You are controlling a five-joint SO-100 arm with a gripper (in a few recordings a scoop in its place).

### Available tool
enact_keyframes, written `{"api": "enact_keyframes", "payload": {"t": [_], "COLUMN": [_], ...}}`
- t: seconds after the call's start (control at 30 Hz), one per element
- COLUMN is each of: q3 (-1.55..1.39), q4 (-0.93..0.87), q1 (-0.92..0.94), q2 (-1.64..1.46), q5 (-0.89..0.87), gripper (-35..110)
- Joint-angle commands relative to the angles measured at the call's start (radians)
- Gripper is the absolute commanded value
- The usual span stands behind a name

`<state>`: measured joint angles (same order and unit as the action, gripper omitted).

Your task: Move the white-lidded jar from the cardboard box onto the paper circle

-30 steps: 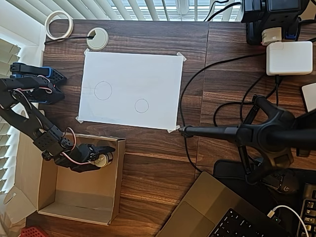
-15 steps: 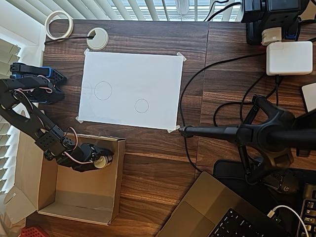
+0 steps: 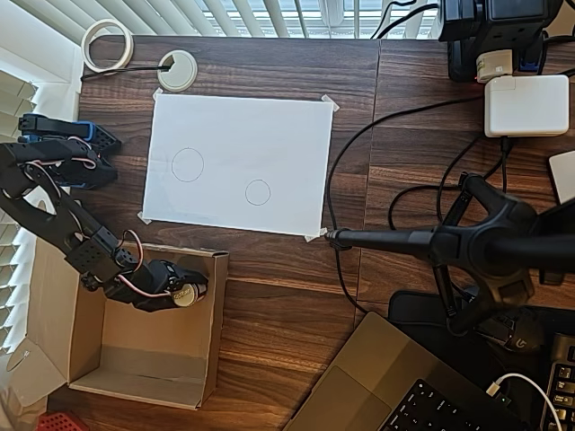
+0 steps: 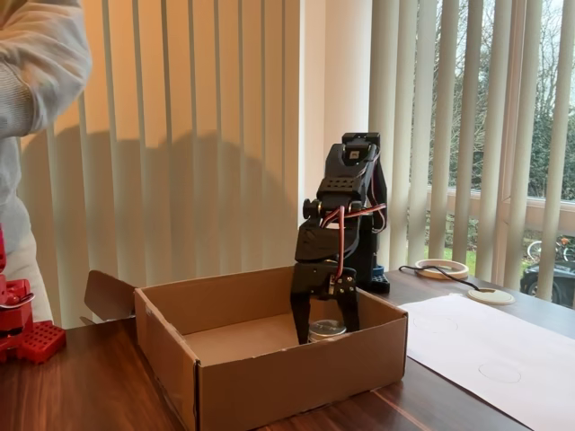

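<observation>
— Where's the white-lidded jar (image 3: 187, 294)?
— Inside the cardboard box (image 3: 148, 370), by its right wall in the overhead view, between the gripper (image 4: 326, 325) fingers.
— Jaws?
— Closed around the jar, one finger on each side.
— And the paper circle (image 3: 258, 192)?
— Bare, on the taped white sheet (image 3: 269, 135), well apart from the box.

Dark wood-grain table (image 3: 287, 296), overhead view. Far left: white tape ring (image 3: 108, 45) and, just right of it, a white round grommet (image 3: 177, 70) with a cable. Centre: white paper sheet (image 3: 238, 135) taped at its corners, bearing two pencilled circles. Near left: open cardboard box (image 3: 148, 364). Right: black cables (image 3: 359, 144), a white power adapter (image 3: 526, 105), a black camera stand (image 3: 467, 242); near edge: a laptop (image 3: 395, 386).
</observation>
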<state>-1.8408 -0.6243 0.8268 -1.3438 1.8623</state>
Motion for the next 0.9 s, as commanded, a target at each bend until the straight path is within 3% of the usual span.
{"api": "enact_keyframes", "payload": {"t": [0.0, 0.47, 0.87], "q3": [0.018, 0.170, 0.242], "q4": [-0.034, -0.345, -0.337], "q1": [0.017, -0.029, -0.351], "q2": [-0.221, -0.563, -0.552], "q5": [0.021, -0.012, -0.081], "gripper": [12, 12, 12]}}
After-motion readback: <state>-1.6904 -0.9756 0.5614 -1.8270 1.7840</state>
